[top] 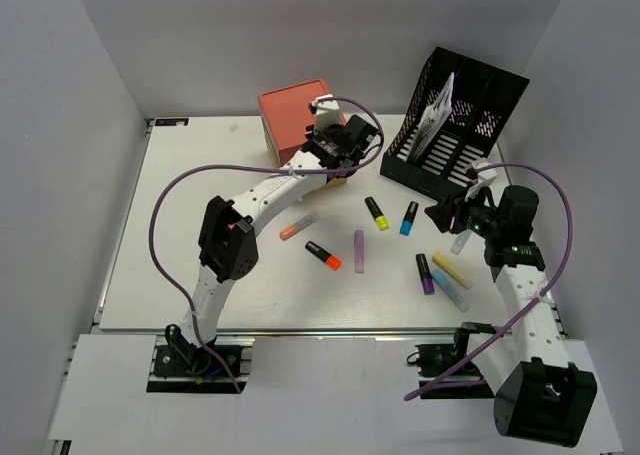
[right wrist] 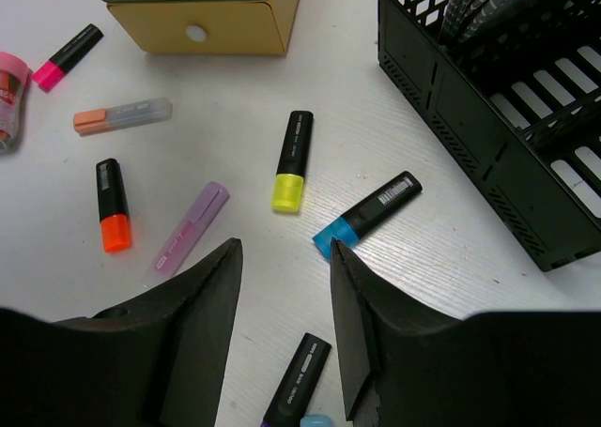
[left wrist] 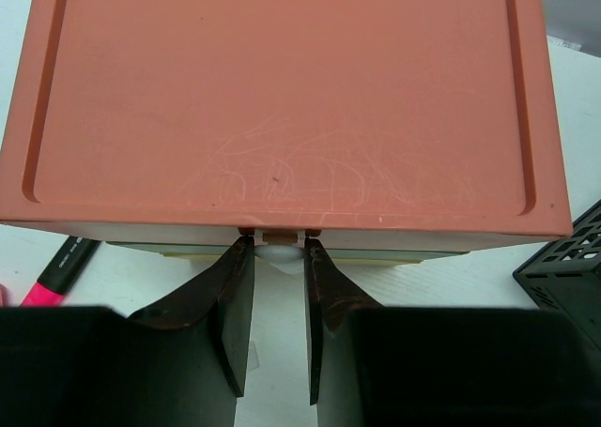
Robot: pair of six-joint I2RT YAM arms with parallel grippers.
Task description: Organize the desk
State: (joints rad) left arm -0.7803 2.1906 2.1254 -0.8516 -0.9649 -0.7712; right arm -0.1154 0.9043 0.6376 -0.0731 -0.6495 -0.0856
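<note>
Red unit [left wrist: 282,99]: white knob [left wrist: 279,259], 6 o'clock, left wrist view only.
Left gripper [left wrist: 278,246]: narrow, flanking knob, grip unclear.
Right gripper [right wrist: 284,253]: wide, empty.

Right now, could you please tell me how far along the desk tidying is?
Early days. Done: nothing obvious beyond white papers standing in the black file rack. In hand: the left gripper brackets the small white knob under the red-topped drawer unit; whether it grips is unclear. The right gripper hangs open above the highlighters. Left: at least eight highlighters loose on the desk.
</note>
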